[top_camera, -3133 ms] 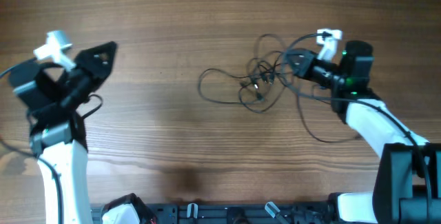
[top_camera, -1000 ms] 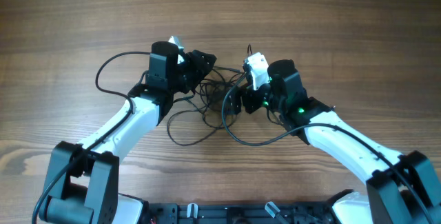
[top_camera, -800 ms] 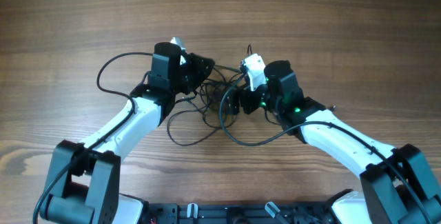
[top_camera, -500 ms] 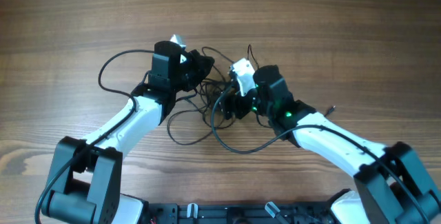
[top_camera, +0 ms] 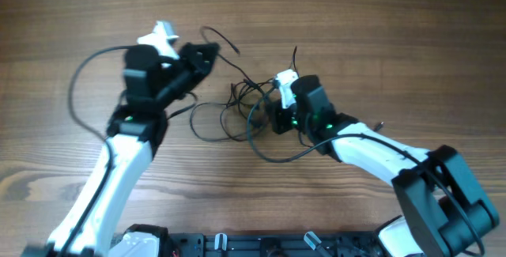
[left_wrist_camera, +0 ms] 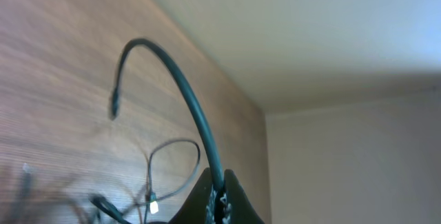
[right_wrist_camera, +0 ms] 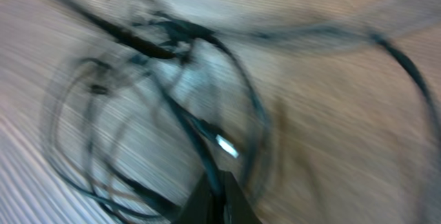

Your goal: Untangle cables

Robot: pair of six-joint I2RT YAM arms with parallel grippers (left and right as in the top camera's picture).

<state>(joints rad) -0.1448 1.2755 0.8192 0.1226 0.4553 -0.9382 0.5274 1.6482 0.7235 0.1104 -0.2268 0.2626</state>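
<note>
The cables (top_camera: 239,105) lie as a loose tangle of thin black wires at the table's middle. My left gripper (top_camera: 207,51) is raised up and to the left of the tangle, shut on one strand. In the left wrist view that strand (left_wrist_camera: 185,98) arcs up out of the shut left gripper (left_wrist_camera: 219,193), and its free end hangs down at the left. My right gripper (top_camera: 266,119) sits at the tangle's right side. The blurred right wrist view shows the right gripper (right_wrist_camera: 215,193) shut on a strand of the tangle (right_wrist_camera: 165,41).
A thicker black arm cable (top_camera: 79,75) loops out to the left of the left arm. Another thick cable (top_camera: 277,158) curves on the wood below the right gripper. A wall (left_wrist_camera: 331,58) shows past the table's far edge in the left wrist view.
My left gripper has lifted and pulled away up and to the left with one strand, drawing it out of the tangle. My right gripper has shut on a strand and shifted slightly left.
</note>
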